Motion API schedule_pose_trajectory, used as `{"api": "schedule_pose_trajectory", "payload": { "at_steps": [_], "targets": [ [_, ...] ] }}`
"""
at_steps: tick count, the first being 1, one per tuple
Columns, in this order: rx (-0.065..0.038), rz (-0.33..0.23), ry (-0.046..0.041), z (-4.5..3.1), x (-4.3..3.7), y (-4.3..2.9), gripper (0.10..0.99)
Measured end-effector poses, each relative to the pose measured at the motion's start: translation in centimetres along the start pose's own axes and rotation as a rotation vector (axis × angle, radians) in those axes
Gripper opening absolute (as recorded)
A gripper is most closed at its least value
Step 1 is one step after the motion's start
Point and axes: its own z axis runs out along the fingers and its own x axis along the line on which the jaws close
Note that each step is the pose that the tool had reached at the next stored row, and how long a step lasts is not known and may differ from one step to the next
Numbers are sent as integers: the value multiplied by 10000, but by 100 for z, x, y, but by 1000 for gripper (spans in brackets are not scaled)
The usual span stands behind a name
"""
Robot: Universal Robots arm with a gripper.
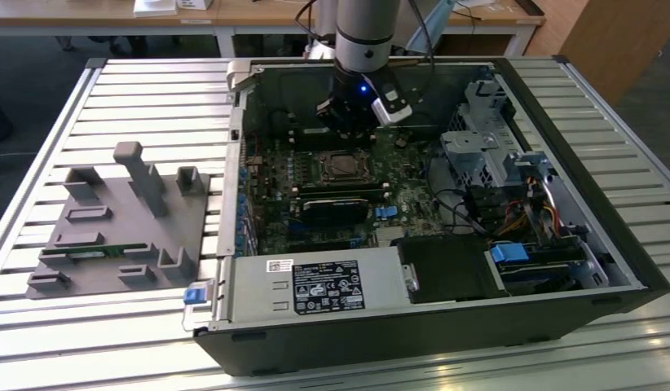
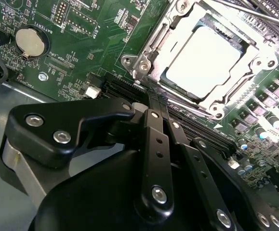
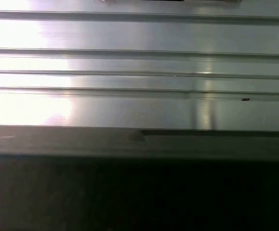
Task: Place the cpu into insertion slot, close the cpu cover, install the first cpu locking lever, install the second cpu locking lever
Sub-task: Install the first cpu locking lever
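Observation:
The cpu (image 2: 204, 62) lies flat in the insertion slot (image 1: 343, 165) on the green board, its pale silver top facing up. The cpu cover (image 2: 153, 45), a silvery frame, lies down around it with the chip showing through its window. My gripper (image 2: 151, 96) has its black fingers (image 2: 156, 139) pressed together and is shut, with the tips just beside the corner of the cover. In the exterior view my gripper (image 1: 351, 130) hangs inside the open computer case, right behind the slot. A thin metal rod (image 2: 255, 12) runs past the far side of the socket.
A long black card (image 1: 335, 208) sits in front of the slot, with a power supply (image 1: 313, 285) nearer still. Drive cages and cables (image 1: 498, 163) fill the case's right side. A grey fixture block (image 1: 117, 220) stands on the slatted table (image 3: 139, 72). A coin battery (image 2: 29, 41) sits nearby.

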Motion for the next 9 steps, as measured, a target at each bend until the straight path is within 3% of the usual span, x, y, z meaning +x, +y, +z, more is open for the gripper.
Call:
{"api": "schedule_pose_trajectory", "payload": {
  "at_steps": [9],
  "targets": [
    [40,1,0,-8,0,0,106]
  ]
}}
